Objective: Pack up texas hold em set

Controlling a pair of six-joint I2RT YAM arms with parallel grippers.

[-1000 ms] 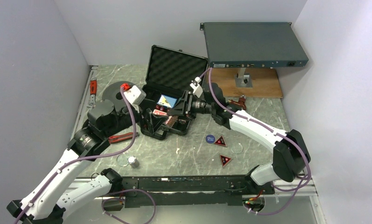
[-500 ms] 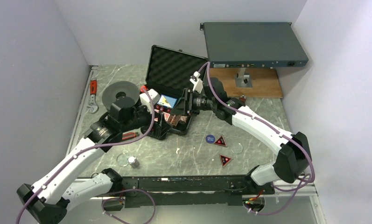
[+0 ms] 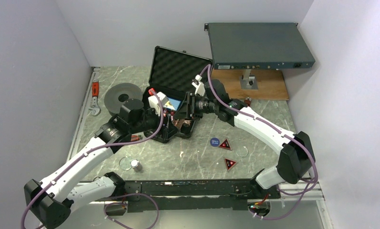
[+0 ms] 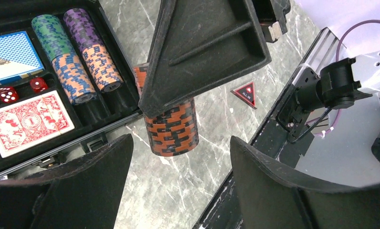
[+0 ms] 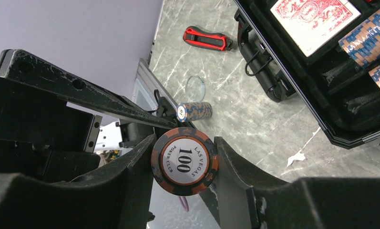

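Orange-black chip stack [image 4: 171,129] gripped just outside the open black case [image 3: 178,71], mid-surface [image 4: 178,191].
Left fingers [image 4: 269,186] stood spread, gripping nothing; right fingers [image 5: 130,176] clamped the stack, end chip marked 100. Case held striped chips [image 4: 78,62] and two decks [image 4: 30,121].

The left arm [image 3: 83,160] has come down, lowering the left gripper [image 4: 180,145] toward the briefcase's [image 3: 178,71] front edge beside the orange chip stack [image 4: 171,129]. The dark grey spool [image 3: 117,93], half covered before, lies mostly exposed
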